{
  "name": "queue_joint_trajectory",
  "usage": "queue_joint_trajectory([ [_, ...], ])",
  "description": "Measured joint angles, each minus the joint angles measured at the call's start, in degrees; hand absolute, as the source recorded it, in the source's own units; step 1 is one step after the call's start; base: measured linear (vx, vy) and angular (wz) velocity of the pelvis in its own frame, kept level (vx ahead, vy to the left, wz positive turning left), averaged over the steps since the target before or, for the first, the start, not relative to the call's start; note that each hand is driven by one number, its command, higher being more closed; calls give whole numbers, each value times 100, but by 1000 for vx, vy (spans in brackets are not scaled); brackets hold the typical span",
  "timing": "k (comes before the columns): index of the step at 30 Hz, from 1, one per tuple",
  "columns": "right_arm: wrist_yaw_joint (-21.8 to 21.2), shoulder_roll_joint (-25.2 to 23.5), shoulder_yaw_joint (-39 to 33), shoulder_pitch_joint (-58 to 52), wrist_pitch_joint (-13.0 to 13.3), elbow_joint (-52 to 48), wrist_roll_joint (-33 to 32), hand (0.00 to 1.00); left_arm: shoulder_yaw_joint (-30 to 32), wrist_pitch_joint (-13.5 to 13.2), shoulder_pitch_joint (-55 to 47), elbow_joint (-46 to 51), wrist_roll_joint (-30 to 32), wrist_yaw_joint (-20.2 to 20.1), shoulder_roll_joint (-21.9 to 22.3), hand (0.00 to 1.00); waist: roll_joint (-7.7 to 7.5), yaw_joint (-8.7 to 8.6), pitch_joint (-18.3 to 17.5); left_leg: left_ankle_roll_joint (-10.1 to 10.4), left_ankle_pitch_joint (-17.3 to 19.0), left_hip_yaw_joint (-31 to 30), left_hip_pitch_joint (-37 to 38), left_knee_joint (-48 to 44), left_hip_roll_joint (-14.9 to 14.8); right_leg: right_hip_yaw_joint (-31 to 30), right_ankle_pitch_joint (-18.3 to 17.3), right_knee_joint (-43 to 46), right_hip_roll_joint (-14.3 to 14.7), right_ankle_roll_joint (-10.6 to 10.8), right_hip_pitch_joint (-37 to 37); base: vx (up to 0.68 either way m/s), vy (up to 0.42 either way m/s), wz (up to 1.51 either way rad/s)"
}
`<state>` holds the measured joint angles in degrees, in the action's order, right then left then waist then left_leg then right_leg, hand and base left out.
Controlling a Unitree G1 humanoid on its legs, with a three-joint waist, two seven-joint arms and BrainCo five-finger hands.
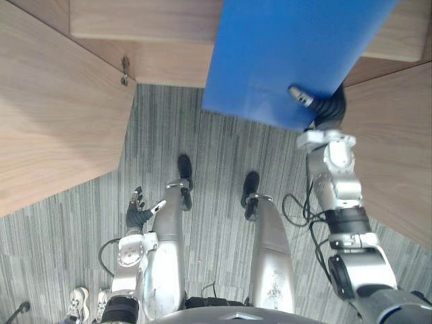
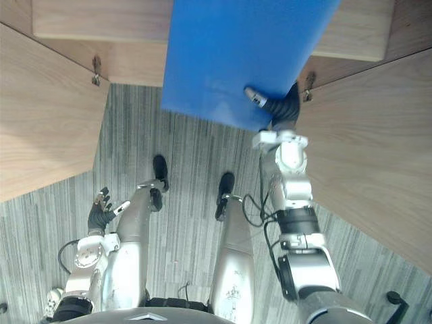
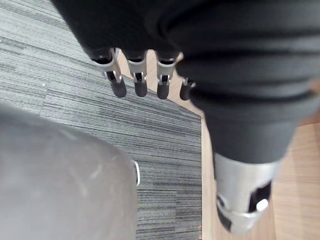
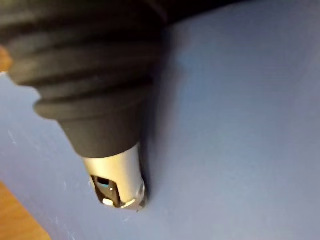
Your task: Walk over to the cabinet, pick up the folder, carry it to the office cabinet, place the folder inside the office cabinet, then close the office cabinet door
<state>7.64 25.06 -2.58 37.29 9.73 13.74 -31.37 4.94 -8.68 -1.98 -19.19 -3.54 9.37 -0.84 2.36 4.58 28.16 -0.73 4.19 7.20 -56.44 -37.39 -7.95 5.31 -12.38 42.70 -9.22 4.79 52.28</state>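
Placing step: the right hand [image 1: 304, 98] pinches the blue folder [image 1: 290, 47], thumb on top, before the open office cabinet [image 1: 135, 27]. The left hand [image 1: 138, 212] hangs with its fingers [image 3: 141, 85] relaxed. Next, I judge, the folder must go forward, beyond the fingers, onto the shelf.

The folder [image 1: 290, 54] had a smooth, matt blue face, like plastic sheet, with a few faint scratches near one edge. The cabinet door [image 1: 54, 128] was pale wood-grain board, flat and matt, and the small fitting [image 1: 125, 71] at its corner looked like dull metal. The floor [image 1: 223, 148] was grey carpet, finely ribbed and rough. The right hand [image 4: 117, 182] had a silvery thumb with a soft metallic sheen, and its cover was dark, ribbed and matt, like rubber. The left hand [image 3: 139, 80] had silver fingers with matt dark tips.
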Motion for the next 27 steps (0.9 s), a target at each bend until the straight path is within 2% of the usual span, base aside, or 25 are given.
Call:
queue_joint_trajectory([
  [9,284,492,11,1571,-167,1348,-783,100,161,-20,188,132,-220,185,143,0,-8,27,78,2,-42,-71,-501,-62,20,40,-33,173,-50,-5,477,19,-22,5],
  [13,653,480,6,2209,-218,1769,-1366,100,155,-13,232,128,-313,305,161,0,-9,24,78,-3,-85,-20,-571,38,30,43,0,91,-71,-25,568,9,-3,0],
  [18,1036,168,-22,2614,-205,1837,-2090,100,134,-1,327,115,-317,434,193,0,-8,-130,73,-43,-287,61,-525,381,61,97,207,-183,-82,-34,553,36,2,-1],
  [22,1301,58,-282,2898,-203,1894,-2325,100,41,4,522,59,-318,530,271,0,-5,-130,71,5,-474,85,-498,680,80,155,320,-306,-95,-76,569,-15,-7,8],
  [27,1437,53,-520,3783,51,2095,-2559,100,-65,18,733,-69,-376,601,376,0,-1,-130,66,12,-739,258,-379,1058,45,224,376,-392,-136,-140,596,-33,-44,11],
])
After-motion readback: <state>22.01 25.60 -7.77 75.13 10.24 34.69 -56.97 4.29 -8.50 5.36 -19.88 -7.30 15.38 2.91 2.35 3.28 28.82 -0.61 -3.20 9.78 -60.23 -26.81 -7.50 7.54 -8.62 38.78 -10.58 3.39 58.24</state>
